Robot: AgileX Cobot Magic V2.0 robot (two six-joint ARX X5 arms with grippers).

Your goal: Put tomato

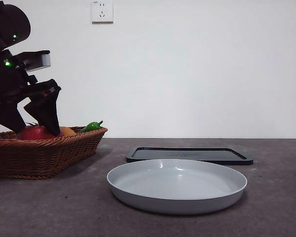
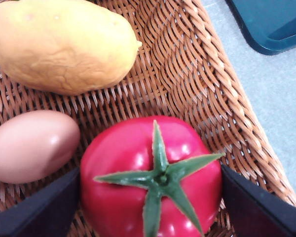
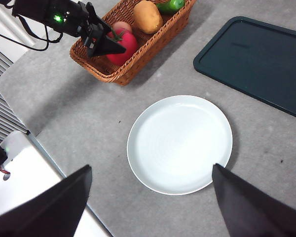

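In the front view, the left gripper (image 1: pixel 42 129) is seen reaching down into the wicker basket (image 1: pixel 49 155) at the left of the table. Its dark jaws are lowered onto the tomato (image 1: pixel 35 132), of which only the red top is seen above the basket rim. An orange-yellow fruit (image 1: pixel 67 131) and a green chili pepper (image 1: pixel 91 126) are seen just behind it in the same basket. A white plate (image 1: pixel 177 185) is set near the middle of the table, with a dark tray (image 1: pixel 190 155) just behind it.

In the left wrist view, the tomato (image 2: pixel 150 180) is framed between the two black jaws, which are spread to about its full width. One jaw is set at each side of the fruit, right against its skin; whether any pressure is applied cannot be told. The green calyx is turned toward the camera. A pinkish egg-shaped item (image 2: pixel 32 145) lies beside the tomato, and the orange-yellow fruit (image 2: pixel 64 44) lies further along the woven floor.

In the right wrist view, the right gripper (image 3: pixel 150 197) is held high above the table with its jaws wide apart and nothing between them. The plate (image 3: pixel 180 143) lies below it, and the basket (image 3: pixel 133 52), tomato (image 3: pixel 122 47) and left gripper (image 3: pixel 106 47) are seen well apart from it.
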